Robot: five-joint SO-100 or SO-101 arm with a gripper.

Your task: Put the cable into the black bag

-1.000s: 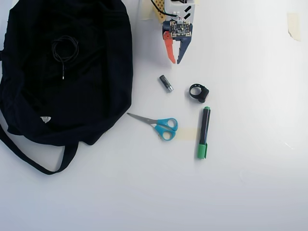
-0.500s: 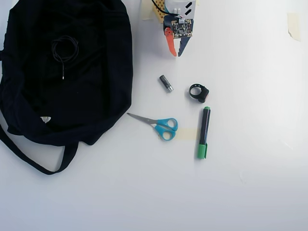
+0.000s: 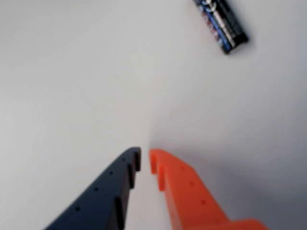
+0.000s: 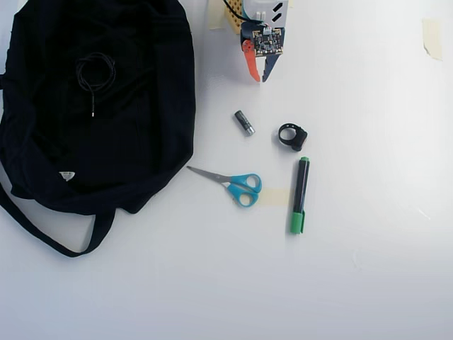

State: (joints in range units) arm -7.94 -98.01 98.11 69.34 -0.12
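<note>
Cable [image 4: 95, 71]: coiled loop lying on the black bag [image 4: 141, 142], upper part of the fabric in the overhead view; loose end trails downward.
Gripper [image 4: 259, 76]: at top centre of the overhead view, fingertips narrowly parted, nothing between them; wrist view shows bare table [image 3: 72, 72] in the slit.
Key relation: cable lies well apart to the gripper's left in the overhead view, inside the bag's edge.
Nearer clutter: battery [image 4: 244, 122] just below the fingertips.
Judgement: cable looks already delivered; arm parked.
</note>
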